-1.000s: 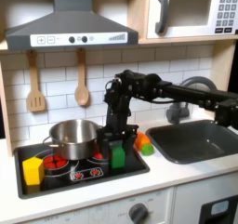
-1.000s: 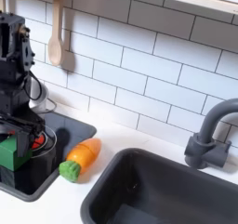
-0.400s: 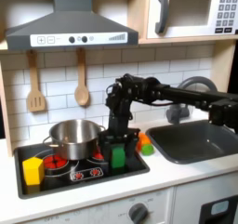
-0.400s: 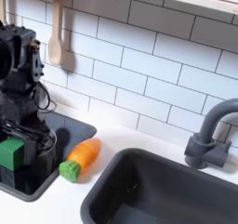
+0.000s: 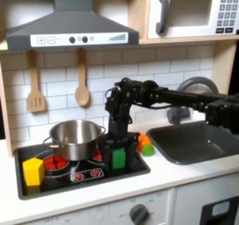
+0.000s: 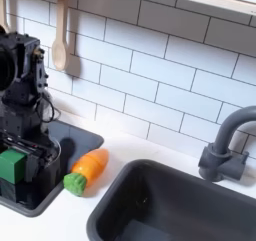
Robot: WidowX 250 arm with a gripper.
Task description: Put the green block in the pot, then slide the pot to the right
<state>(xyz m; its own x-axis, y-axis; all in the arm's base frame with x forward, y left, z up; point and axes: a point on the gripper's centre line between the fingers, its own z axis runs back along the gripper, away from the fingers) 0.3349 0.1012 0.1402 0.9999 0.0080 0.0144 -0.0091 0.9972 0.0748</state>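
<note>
Toy kitchen w/ white counter (image 5: 177,177) running along a white tiled wall, grey range hood (image 5: 70,28) and microwave (image 5: 191,9) hanging above. Dark grey sink basin (image 5: 191,140) w/ curved grey faucet (image 6: 225,145) is sitting at the counter's right end in the first exterior view. Black stovetop tray (image 5: 79,177) w/ red burner rings is lying at the counter's left end.

Black WidowX arm (image 5: 168,98) is reaching from the first exterior view's right, across the sink, and bending down over the stovetop's right edge. Shiny round stainless-steel pot (image 5: 73,138) is standing on the stovetop's back left part, just beside the arm's wrist. Two wooden utensils (image 5: 35,84) are hanging on the wall above it.

Gripper (image 5: 119,150) is pointing straight down, fingers (image 6: 38,165) sitting either side of the small bright green rectangular block (image 5: 119,158), which is standing upright near the stovetop's right edge, apart from the pot. Jaws are only a little wider than the block; can't tell if they're pressing on it.

Yellow block (image 5: 33,170) is standing at the stovetop's front left corner. Orange carrot-shaped piece w/ rounded green end (image 6: 85,172) is lying on the counter btwn stovetop and sink.
</note>
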